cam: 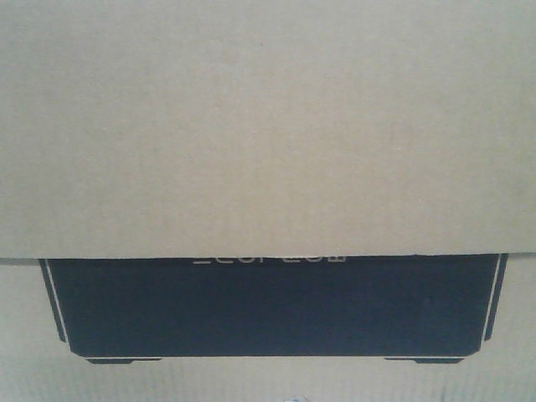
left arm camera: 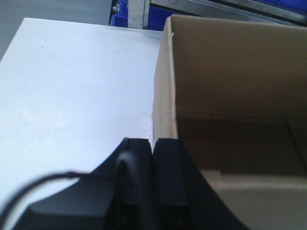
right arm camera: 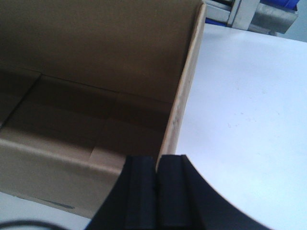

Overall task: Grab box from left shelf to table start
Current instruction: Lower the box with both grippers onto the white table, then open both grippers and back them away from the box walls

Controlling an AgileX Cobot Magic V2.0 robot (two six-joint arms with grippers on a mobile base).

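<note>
Clearly, the left claw [left arm camera: 154, 167] is closed, its two black pads pressed on the thin left wall of the box [left arm camera: 230, 96]; in the left wrist view the wall edge runs up from between the pads toward 12 o'clock. The right claw [right arm camera: 156, 184] is closed in the same way on the right wall, which goes up toward 1 o'clock in its view. So each claw pinches one upper side edge of the open box.

The box stands on the white desk [left arm camera: 72, 96], with bare desk at 9 o'clock of the left wall and at 3 o'clock of the right wall. Its inside looks empty; only the bottom flaps are visible. In the front view the box [cam: 268, 126] fills the whole picture, with the black printed rectangle [cam: 268, 306] at 6 o'clock.

I judge the box light but large. Corrugated walls are stiff along the edge, yet they may bend or tear if one side pulls more, so both claws should move evenly. The cardboard is not slippery.
</note>
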